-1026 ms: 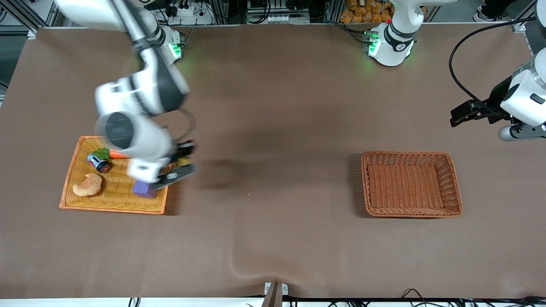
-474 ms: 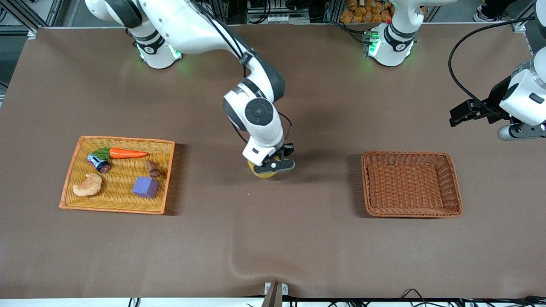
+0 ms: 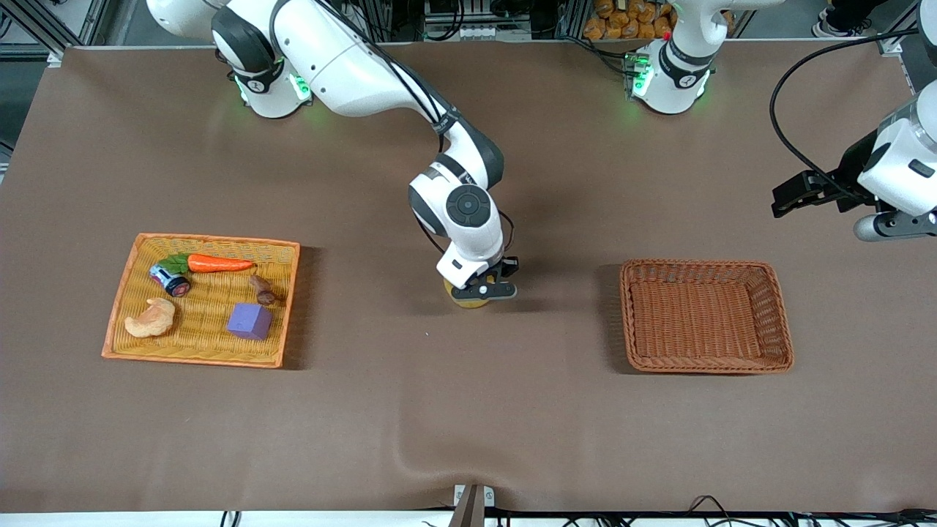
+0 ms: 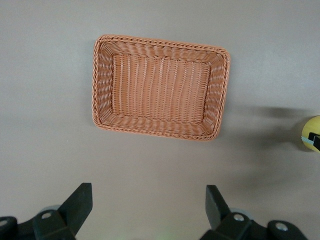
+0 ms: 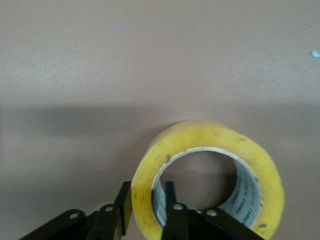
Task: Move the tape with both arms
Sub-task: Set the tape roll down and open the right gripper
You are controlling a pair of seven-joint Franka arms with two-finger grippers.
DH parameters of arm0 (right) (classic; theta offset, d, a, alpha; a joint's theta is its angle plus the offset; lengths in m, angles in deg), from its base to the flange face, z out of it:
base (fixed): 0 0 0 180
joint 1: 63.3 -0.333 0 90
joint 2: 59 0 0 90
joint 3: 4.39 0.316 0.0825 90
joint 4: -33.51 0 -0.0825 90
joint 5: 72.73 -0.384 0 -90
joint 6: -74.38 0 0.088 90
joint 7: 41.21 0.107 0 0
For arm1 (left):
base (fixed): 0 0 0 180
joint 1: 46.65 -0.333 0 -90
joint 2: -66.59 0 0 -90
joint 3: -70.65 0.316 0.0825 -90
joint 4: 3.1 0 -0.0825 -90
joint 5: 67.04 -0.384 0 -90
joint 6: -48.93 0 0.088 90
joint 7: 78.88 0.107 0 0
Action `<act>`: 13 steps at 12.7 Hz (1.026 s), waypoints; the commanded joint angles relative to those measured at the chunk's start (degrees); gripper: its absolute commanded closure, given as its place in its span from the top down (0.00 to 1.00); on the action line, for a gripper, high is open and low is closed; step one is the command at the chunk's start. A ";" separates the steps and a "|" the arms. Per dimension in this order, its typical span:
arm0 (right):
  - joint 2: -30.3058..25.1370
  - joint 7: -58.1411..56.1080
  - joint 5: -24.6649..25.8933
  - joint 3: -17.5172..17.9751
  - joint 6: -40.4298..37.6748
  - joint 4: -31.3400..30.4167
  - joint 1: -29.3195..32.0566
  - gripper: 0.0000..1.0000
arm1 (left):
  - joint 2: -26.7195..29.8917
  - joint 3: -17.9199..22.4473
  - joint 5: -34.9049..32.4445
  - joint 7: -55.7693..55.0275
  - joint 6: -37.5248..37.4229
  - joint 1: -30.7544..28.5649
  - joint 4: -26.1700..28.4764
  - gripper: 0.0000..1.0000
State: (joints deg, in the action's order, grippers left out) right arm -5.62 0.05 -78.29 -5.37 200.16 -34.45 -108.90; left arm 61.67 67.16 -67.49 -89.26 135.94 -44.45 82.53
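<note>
The brown surface (image 3: 468, 410) carries every item. Landmark: the empty brown wicker basket (image 3: 706, 315), lying toward the left arm's end of the surface. Well apart from it, toward the right arm's end, lies a flat orange tray (image 3: 201, 300) holding a carrot toy (image 3: 216, 263), a purple cube (image 3: 249, 321), a croissant toy (image 3: 151, 318), a small dark canister (image 3: 170, 279) and a small brown piece (image 3: 261, 290).

The right arm (image 3: 381, 80) reaches out over the bare surface between the tray and the basket, nearer the basket than the tray. Its right gripper (image 3: 487, 287) hangs low there. The fingers (image 5: 172, 210) are opening around the wall of the tape (image 5: 207, 180), one inside the core, one outside. The tape lies flat, its open core facing up.

The left arm (image 3: 897, 172) waits, raised past the basket's outer end, with the left gripper (image 4: 147, 212) beyond the basket's side nearest the arm bases and its fingers spread wide and holding nothing.
</note>
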 commanded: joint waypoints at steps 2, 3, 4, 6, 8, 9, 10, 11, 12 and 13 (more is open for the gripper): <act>-4.23 0.58 -0.76 -0.33 -6.58 1.07 1.63 1.00 | -7.09 -0.29 -0.07 -1.04 -3.69 0.43 0.35 1.00; -7.99 -0.55 -0.42 -0.25 -10.34 0.47 3.39 1.00 | -7.82 -0.47 0.02 -1.30 -3.08 0.61 0.24 1.00; -11.94 -1.26 -0.85 -0.25 -13.08 -1.89 5.23 1.00 | -8.96 -0.64 0.97 -1.48 -1.86 0.70 0.24 1.00; -20.90 -1.44 -0.85 -0.33 -12.94 -8.99 8.58 1.00 | -13.96 -1.26 3.61 -2.88 5.42 2.62 0.33 1.00; -26.28 -2.05 -0.68 -0.42 -13.63 -13.23 11.92 1.00 | -14.15 -1.26 3.71 -13.11 6.06 6.30 0.15 1.00; -30.14 -2.14 -0.42 -0.60 -13.37 -18.04 13.93 1.00 | -14.42 -1.26 3.71 -21.61 6.24 8.67 -0.19 1.00; -33.83 -2.67 -0.24 -0.60 -11.46 -24.09 16.74 1.00 | -14.59 -1.26 3.53 -30.57 7.98 10.00 -0.37 1.00; -37.35 -6.59 -0.06 -0.51 -10.31 -27.72 20.51 1.00 | -14.94 -1.26 3.18 -35.62 10.26 12.63 -0.37 1.00; -39.56 -14.11 -0.06 -0.51 -11.34 -29.15 23.15 1.00 | -16.43 -1.09 2.75 -36.28 11.93 14.48 -0.98 1.00; -41.15 -19.23 0.02 -0.60 -14.22 -29.16 26.14 1.00 | -18.18 -1.34 1.96 -35.24 12.56 15.89 -1.51 1.00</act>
State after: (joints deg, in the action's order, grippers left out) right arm -39.86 -11.19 -78.15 -7.11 187.10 -57.11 -88.05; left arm 46.63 65.45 -64.58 -122.92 147.05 -30.89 83.09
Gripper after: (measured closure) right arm 0.000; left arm 0.000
